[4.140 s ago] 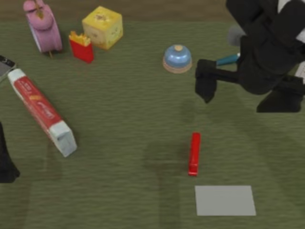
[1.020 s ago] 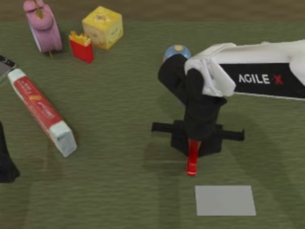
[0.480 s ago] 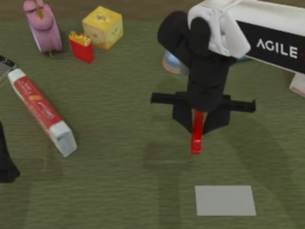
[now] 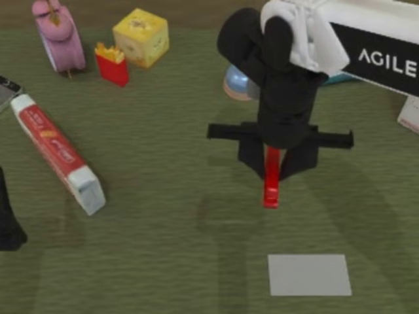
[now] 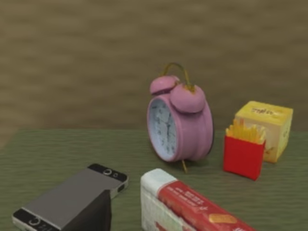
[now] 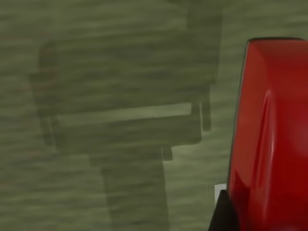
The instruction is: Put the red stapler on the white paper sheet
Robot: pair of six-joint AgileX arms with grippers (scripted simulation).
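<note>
The right hand (image 4: 271, 163) is closed on the stapler (image 4: 270, 188), gripping its upper end while the lower end pokes out toward the paper (image 4: 309, 275). The shadow on the table (image 4: 163, 248) sits offset from the hand, so I judge the stapler is lifted clear. In the right wrist view the stapler (image 6: 269, 139) fills one side, glossy red, above that same dark shadow.

It looks like a stiff little bar, light, smooth-skinned and probably slick, so a firm pinch across its narrow width suits it. Held near one end as it is, it could swing or tip if the squeeze loosens; a hold nearer the middle would be steadier.

The paper lies flat near the bottom edge, right of centre, well apart from the stapler, with bare table between them. Nothing blocks that run. A thin sheet may slide if the stapler drags across it, so a straight set-down seems wise.

The clutter sits away: the bell (image 4: 237, 82) is half hidden under the arm, while the fries box (image 4: 112, 64), yellow cube (image 4: 141, 36), pink clock (image 4: 59, 39) and toothpaste box (image 4: 57, 152) are off left. A phone (image 5: 72, 199) shows in the left wrist view. The left arm (image 4: 8, 222) is parked at the left edge.
</note>
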